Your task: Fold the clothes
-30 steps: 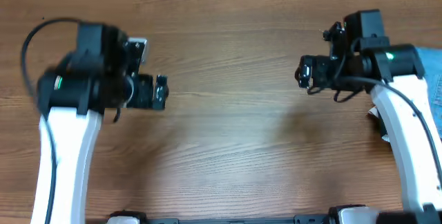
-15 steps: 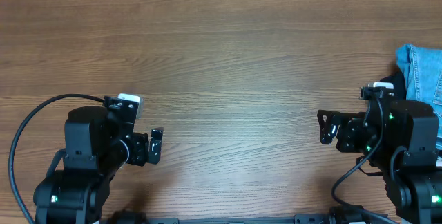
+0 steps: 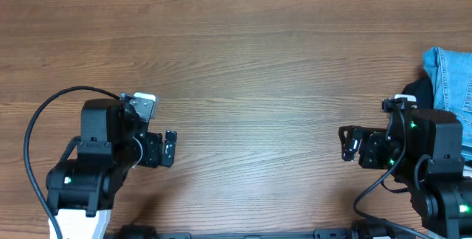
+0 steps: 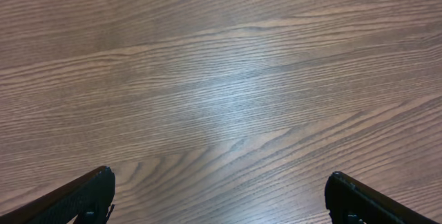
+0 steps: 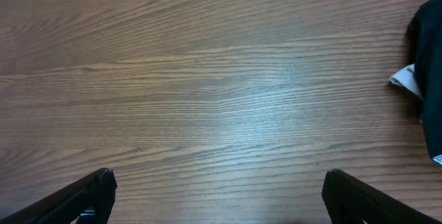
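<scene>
The light blue denim jeans [image 3: 451, 77] lie bunched at the table's right edge, only partly in the overhead view. My right gripper [image 3: 346, 144] is open and empty, raised near the front right, well left of the jeans; its wrist view [image 5: 217, 186] shows bare wood between the fingers. My left gripper [image 3: 170, 147] is open and empty at the front left; its wrist view [image 4: 219, 189] also shows only bare wood. Neither gripper touches the jeans.
A black garment [image 3: 419, 89] lies next to the jeans, half under my right arm; it also shows at the right edge of the right wrist view [image 5: 429, 58], with a whitish scrap [image 5: 406, 79] beside it. Wooden table [image 3: 258, 62] fills the view.
Both arms have drawn back from mid-table toward the front edge, uncovering the jeans at the right. In the last half second the left arm shifted slightly right. Both grippers stayed open.
</scene>
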Controlling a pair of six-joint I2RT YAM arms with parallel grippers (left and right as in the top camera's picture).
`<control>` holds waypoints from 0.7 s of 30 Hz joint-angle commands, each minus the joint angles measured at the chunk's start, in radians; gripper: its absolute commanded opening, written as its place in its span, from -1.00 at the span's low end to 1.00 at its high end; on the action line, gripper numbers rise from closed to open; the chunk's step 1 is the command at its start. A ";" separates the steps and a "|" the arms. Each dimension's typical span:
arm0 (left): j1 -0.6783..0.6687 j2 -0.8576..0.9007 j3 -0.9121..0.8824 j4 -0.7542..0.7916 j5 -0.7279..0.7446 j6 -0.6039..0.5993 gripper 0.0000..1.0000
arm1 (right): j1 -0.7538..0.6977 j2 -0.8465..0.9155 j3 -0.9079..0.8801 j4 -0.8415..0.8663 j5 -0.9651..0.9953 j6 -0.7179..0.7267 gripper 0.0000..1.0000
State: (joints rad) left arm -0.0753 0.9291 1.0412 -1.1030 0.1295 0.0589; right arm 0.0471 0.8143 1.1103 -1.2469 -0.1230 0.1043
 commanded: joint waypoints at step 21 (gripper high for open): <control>0.000 0.259 -0.001 0.000 -0.007 0.016 1.00 | 0.107 -0.615 -0.689 0.852 -0.080 -0.161 1.00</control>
State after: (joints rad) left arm -0.0753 1.1557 1.0397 -1.1034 0.1295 0.0593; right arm 0.1444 0.2646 0.4934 -0.4541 -0.2028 -0.0540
